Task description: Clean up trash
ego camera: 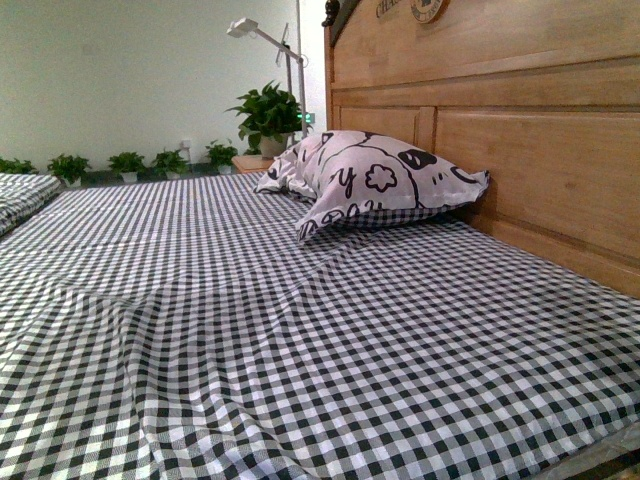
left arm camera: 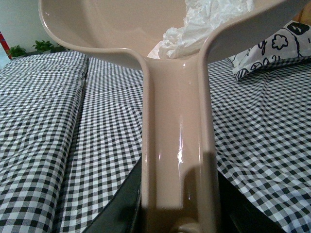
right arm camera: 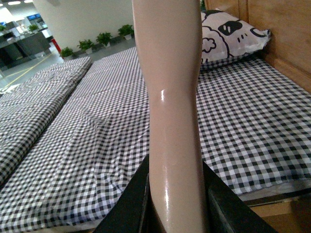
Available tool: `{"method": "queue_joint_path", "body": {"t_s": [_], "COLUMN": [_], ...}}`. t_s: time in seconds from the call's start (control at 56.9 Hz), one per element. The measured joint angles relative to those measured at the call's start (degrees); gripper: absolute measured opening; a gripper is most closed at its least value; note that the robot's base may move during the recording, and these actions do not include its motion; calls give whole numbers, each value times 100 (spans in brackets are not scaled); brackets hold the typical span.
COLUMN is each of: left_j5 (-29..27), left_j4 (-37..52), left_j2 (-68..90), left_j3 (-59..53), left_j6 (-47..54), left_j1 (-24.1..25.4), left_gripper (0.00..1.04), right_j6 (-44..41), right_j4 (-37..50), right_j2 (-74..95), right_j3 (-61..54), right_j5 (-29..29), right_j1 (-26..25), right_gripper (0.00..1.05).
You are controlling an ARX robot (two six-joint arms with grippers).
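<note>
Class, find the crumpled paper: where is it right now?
In the left wrist view, the paper lies inside the dustpan, just above its handle, lifted over the checked bed. The front view does not show it.

The front view looks low across the checked bed toward the pillow and headboard. Each wrist camera sits close behind a beige handle, seemingly facing along it over the same bed and pillow.

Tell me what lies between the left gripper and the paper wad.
In the left wrist view, only the dustpan's beige handle lies between them: the left gripper grips its lower end, and it runs up to the pan holding the paper wad.
</note>
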Motion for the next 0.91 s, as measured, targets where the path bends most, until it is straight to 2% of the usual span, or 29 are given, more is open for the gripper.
{"method": "queue_joint_path", "body": {"t_s": [0.914], "left_j5": [0], "left_j4": [0], "left_j2": [-2], "left_j3": [0], "left_j6": [-7], "left_j1": [0], "left_gripper": [26], "right_j6": [0], "right_j4": [0], "right_j2": [-2], "right_j3": [0], "right_j5": [2], "right_j1": [0], "right_gripper": [20]}}
